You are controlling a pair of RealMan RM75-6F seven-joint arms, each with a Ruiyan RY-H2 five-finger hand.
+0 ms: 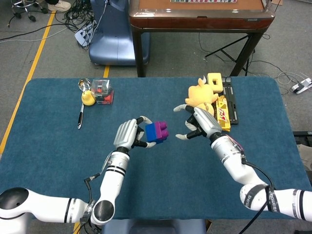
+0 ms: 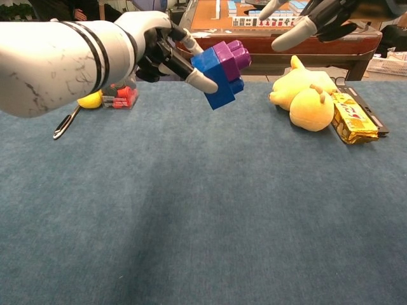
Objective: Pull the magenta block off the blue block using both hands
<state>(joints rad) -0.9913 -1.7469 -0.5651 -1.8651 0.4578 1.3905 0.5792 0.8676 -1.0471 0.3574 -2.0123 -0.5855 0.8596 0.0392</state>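
Left hand: fingers hold the blue block, lifted off the worktop.
Magenta block: attached on the blue block's right.
Right hand: right of the blue block, fingers wide, holding nothing.

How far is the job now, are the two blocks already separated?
Not yet. Done: the left robot hand holds the blue block up above the table, the magenta block still attached to it. In hand: the right robot hand is open, near the magenta block but not touching it. Left: grip the magenta block and pull it off.
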